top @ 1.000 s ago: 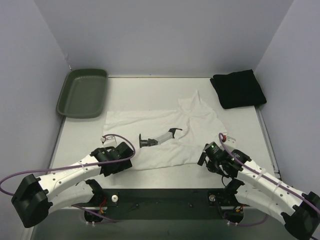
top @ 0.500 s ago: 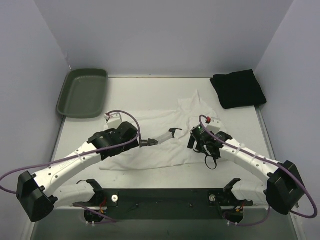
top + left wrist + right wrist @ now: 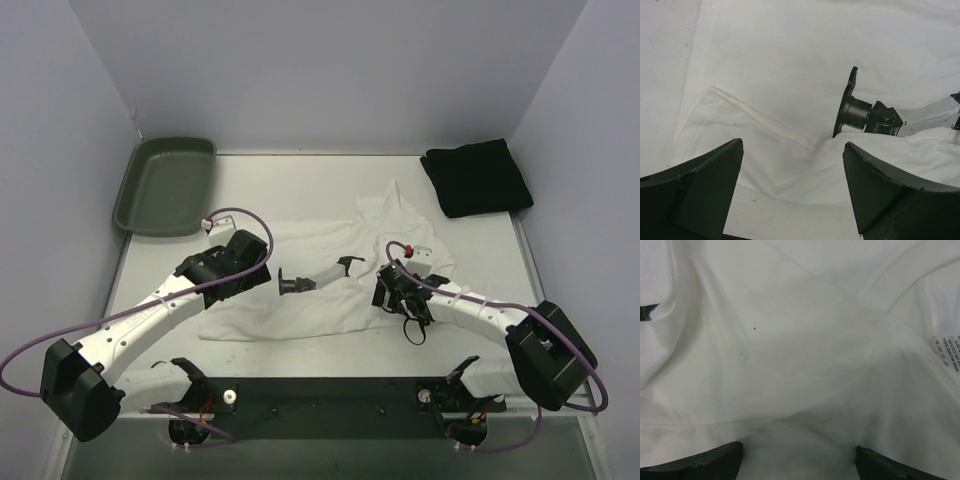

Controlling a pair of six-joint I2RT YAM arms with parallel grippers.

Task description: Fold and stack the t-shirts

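Note:
The white t-shirt (image 3: 330, 310) lies spread and wrinkled across the middle of the table. The black t-shirt (image 3: 476, 178) sits folded at the back right. My left gripper (image 3: 264, 283) hovers over the white shirt's left part, open, with nothing between its fingers (image 3: 705, 185). Under it in the left wrist view the white t-shirt (image 3: 790, 60) shows a folded edge. My right gripper (image 3: 384, 292) is low over the shirt's right part, open and empty. The white t-shirt (image 3: 800, 340) fills the right wrist view, its label (image 3: 947, 352) at the right edge.
A black-and-grey robot-arm picture is printed on the white shirt between the two grippers, also seen ahead of the left gripper. A dark green tray (image 3: 165, 185) stands at the back left. Walls close the table's sides.
Both arms have swung from near the table's front edge out over the white shirt. The left gripper went back, the right gripper back and left. Both stayed open.

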